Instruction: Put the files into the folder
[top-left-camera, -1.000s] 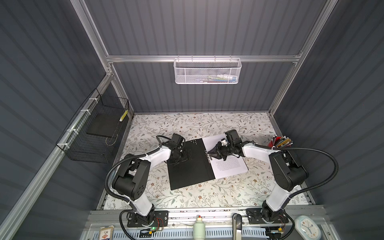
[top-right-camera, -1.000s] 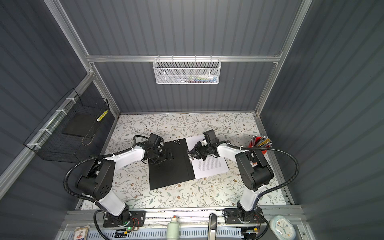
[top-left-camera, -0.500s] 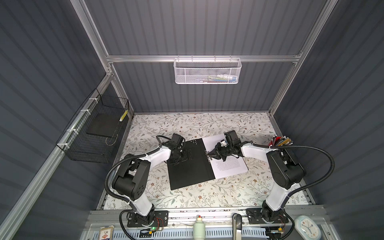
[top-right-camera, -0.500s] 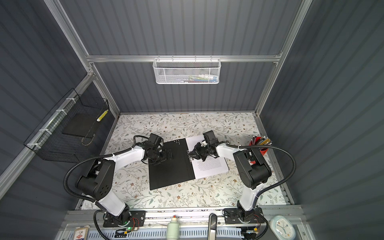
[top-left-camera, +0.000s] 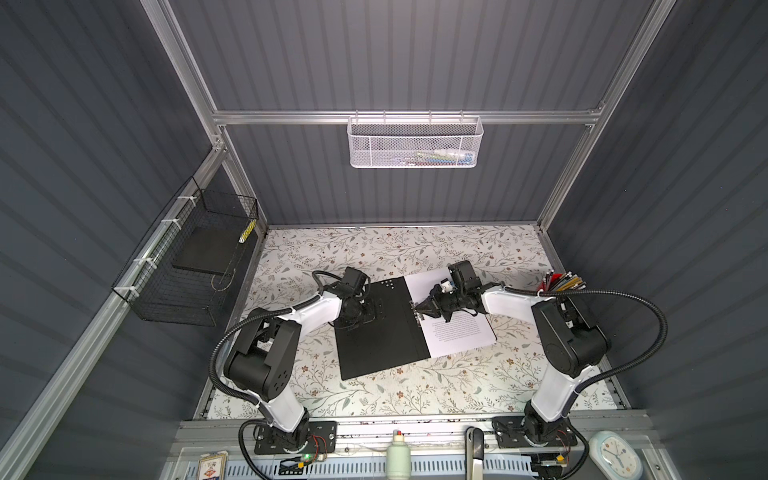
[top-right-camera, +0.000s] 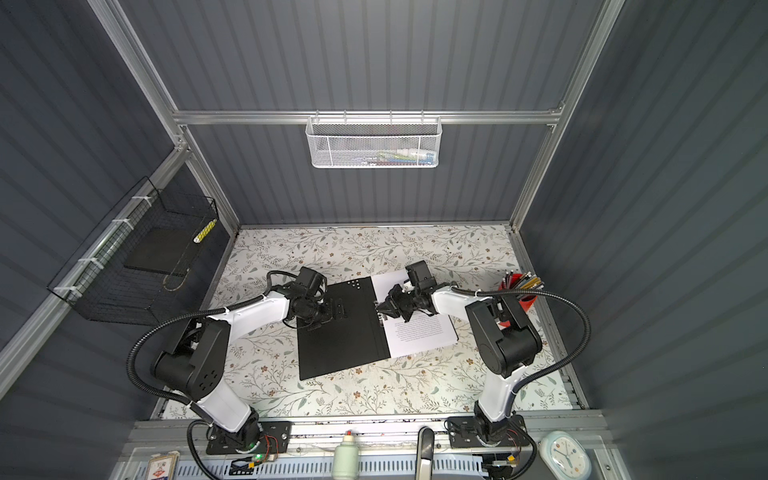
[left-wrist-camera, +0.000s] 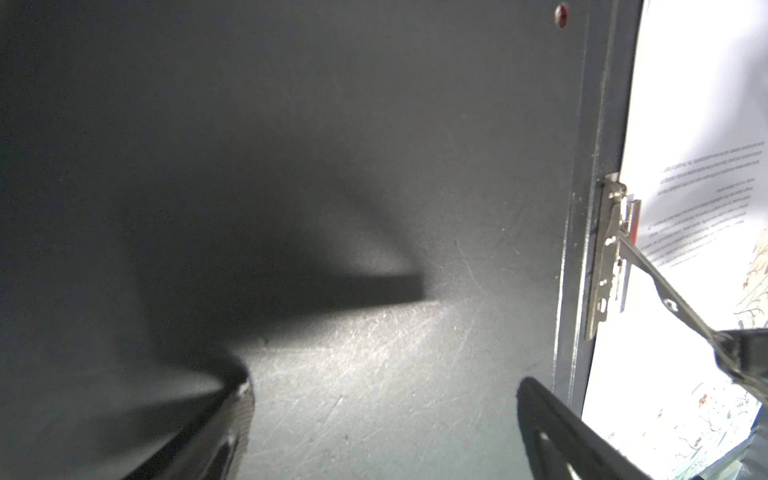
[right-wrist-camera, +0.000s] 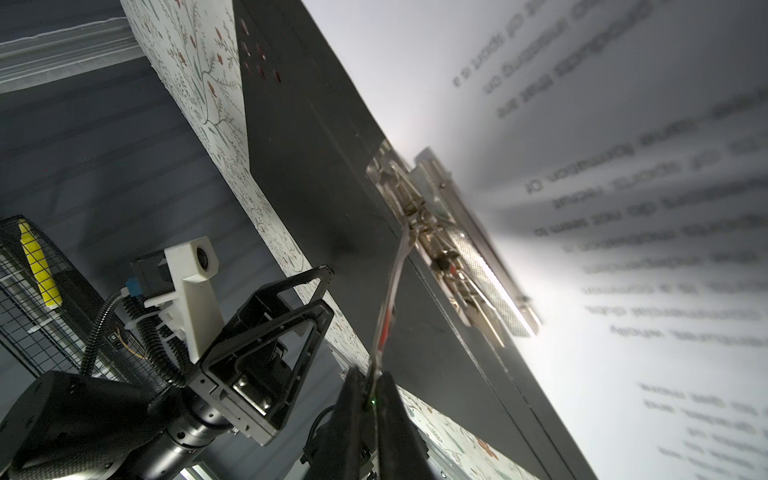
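The open folder (top-left-camera: 380, 328) is lying at frame centre, the files (top-left-camera: 461, 332) on its right half. The right gripper (right-wrist-camera: 372, 380) is clamping the raised clip lever (right-wrist-camera: 390, 291). The left gripper (left-wrist-camera: 382, 415), fingers wide apart, is hovering over the folder's left half. Probable next move: lowering the lever to clamp the files.

The folder (left-wrist-camera: 374, 187) shows a matt black inner face, smooth board finely scratched where the light catches it, and the files (top-left-camera: 459, 332) are plain matt white paper printed in black. The spine clip (right-wrist-camera: 469, 257) is bright bare metal, glossy, one plate of it dimpled, and its clip lever (right-wrist-camera: 388, 299) is a thin polished metal strip between the matt black plastic fingers of the right gripper (right-wrist-camera: 372, 380). The arms (top-left-camera: 316, 311) wear glossy white shells over matt black joints, the table (top-left-camera: 374, 399) carries a matt flower-printed covering, and the frame (top-left-camera: 291, 117) is dull silver metal.
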